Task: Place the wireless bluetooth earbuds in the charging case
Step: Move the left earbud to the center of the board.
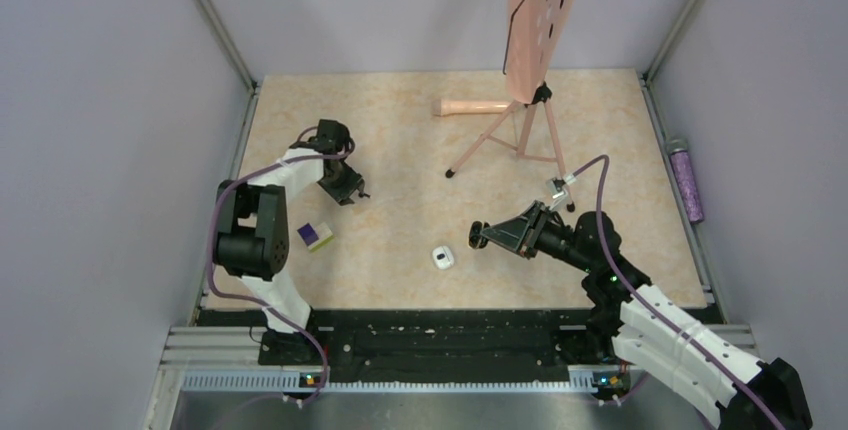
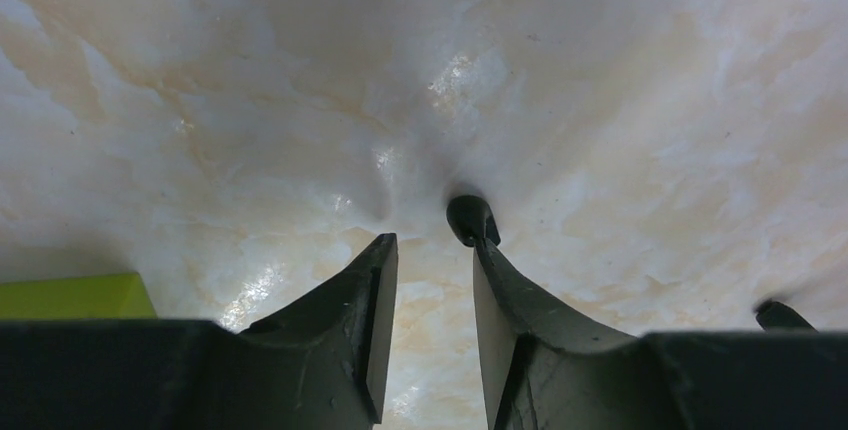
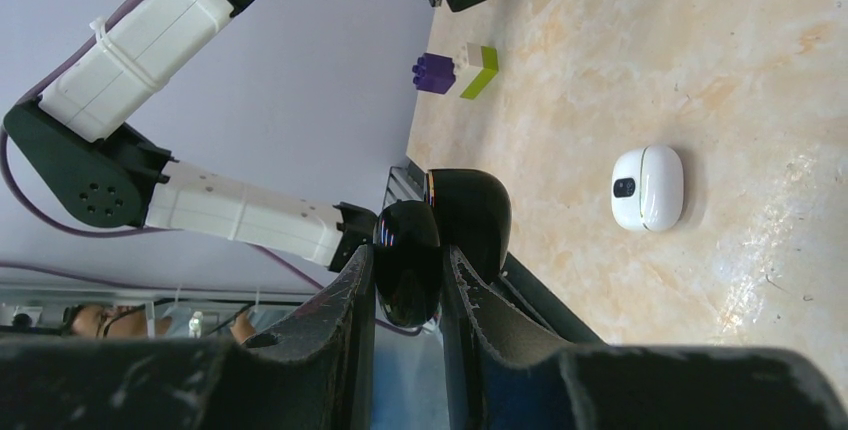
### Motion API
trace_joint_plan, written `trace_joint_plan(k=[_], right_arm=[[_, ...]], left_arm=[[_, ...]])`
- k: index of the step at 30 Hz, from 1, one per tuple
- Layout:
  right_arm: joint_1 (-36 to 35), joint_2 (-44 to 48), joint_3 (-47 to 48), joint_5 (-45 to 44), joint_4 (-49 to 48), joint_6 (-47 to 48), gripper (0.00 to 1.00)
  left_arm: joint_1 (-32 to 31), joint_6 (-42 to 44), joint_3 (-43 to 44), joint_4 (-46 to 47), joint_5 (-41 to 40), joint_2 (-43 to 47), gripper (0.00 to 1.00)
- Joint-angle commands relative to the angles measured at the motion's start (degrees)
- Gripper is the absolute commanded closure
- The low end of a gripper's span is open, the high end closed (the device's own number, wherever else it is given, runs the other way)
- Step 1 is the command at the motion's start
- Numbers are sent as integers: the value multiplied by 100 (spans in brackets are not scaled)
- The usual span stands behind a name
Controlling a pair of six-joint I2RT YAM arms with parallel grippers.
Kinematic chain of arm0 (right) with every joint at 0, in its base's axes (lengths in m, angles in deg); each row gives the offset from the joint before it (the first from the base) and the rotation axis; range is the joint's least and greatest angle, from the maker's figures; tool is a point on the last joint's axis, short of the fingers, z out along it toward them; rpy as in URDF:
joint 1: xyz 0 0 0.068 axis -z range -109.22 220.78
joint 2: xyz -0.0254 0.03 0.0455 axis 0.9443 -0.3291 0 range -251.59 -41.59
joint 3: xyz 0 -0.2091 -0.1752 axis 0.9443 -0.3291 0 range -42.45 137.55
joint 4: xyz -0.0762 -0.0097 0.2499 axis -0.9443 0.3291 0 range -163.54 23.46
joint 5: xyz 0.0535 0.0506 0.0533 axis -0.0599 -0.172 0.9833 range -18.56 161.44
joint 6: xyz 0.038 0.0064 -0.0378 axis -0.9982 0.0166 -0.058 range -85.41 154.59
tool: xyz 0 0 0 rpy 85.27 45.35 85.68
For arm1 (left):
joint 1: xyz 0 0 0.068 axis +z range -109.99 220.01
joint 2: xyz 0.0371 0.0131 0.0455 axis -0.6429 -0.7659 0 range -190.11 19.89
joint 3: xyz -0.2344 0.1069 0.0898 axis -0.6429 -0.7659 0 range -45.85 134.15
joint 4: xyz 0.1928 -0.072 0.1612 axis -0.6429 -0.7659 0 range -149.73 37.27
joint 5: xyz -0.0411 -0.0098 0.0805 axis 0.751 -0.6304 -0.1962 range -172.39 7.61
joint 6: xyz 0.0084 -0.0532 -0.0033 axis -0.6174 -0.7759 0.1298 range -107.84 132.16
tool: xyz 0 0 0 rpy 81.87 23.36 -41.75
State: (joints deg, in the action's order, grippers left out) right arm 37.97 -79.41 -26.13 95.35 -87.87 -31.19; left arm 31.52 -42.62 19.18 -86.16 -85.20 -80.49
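Note:
My left gripper [image 1: 350, 190] hovers low over the table at the left, jaws open with nothing between them [image 2: 432, 245]. A tiny black earbud [image 2: 470, 218] lies on the table right at the tip of its right finger [image 2: 520, 295]. A second small black piece [image 2: 778, 314] lies at the lower right of the left wrist view, partly hidden. My right gripper [image 1: 482, 235] is lifted near the table's middle and is shut [image 3: 408, 255] on a glossy black rounded charging case [image 3: 462, 212] that shows two lobes, as if hinged open.
A white oval pod [image 1: 443, 257] with a dark dot lies on the table just left of my right gripper and shows in the right wrist view [image 3: 648, 187]. A purple-and-yellow block [image 1: 316, 236] sits by the left arm. A pink tripod stand [image 1: 525, 120] stands at the back.

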Motion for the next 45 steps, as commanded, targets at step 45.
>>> trace_joint_plan(k=[45], right_arm=[[56,423,-130,-99,-173,34,100]], left_arm=[[-829,720,1758,-765,-1649,-1030,51]])
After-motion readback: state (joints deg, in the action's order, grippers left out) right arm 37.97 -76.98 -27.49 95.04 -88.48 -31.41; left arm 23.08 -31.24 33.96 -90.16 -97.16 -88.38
